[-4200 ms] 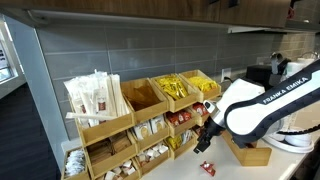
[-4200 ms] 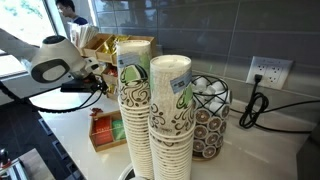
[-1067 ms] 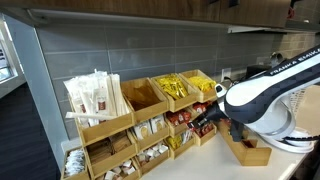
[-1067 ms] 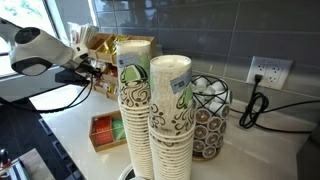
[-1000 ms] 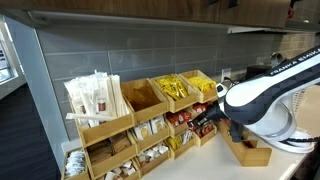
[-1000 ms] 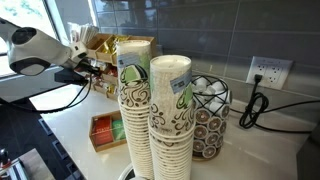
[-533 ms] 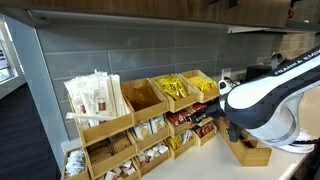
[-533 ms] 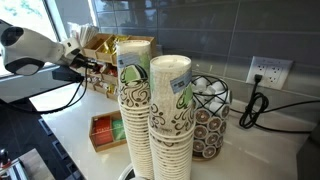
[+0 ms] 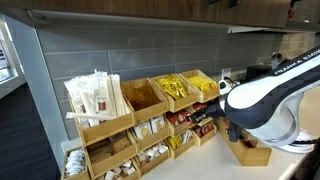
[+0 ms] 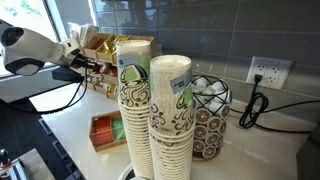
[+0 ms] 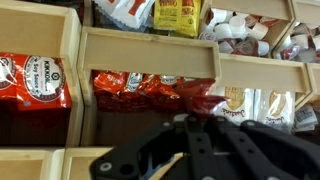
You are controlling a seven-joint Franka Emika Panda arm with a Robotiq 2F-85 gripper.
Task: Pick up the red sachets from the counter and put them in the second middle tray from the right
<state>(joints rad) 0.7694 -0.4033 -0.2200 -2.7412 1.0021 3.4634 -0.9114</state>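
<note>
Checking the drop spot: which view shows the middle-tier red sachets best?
Wrist view: the red sachets fill its centre, close up. In an exterior view they are a small red patch; in the other exterior view the rack is too distant to show them as more than small red bits.

Two tall stacks of patterned paper cups fill the foreground in an exterior view. A wire basket of coffee pods sits just beside them, and a low wooden tray of red and green packets lies on their other side. A black cable hangs from a wall outlet. Yellow packets fill a top-tier bin, and long white wrapped sticks stand in another.
</note>
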